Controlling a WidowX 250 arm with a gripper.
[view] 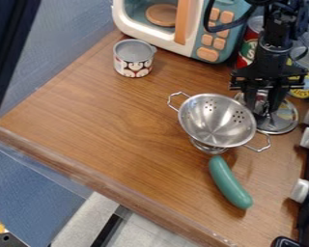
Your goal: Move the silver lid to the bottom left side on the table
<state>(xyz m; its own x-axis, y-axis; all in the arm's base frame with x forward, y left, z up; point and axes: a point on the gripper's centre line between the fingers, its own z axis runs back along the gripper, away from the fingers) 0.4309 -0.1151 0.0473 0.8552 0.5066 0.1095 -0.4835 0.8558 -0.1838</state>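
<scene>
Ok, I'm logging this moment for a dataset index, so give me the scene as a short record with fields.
target: silver lid, partly hidden by colander and gripper
target_place: right side of the wooden table
gripper: over the lid
nearest_neighbor: metal colander
in_front_of_colander: green vegetable-shaped item
upper_left: small can with printed faces
back: toy microwave
right_edge: white knobs
goal_met: no, lid not at bottom left

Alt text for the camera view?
Black robot arm hangs over a round silver lid at the right of a brown wooden table, beside a footed silver metal colander. A long green object lies nearer; a short printed tin stands farther left.
</scene>
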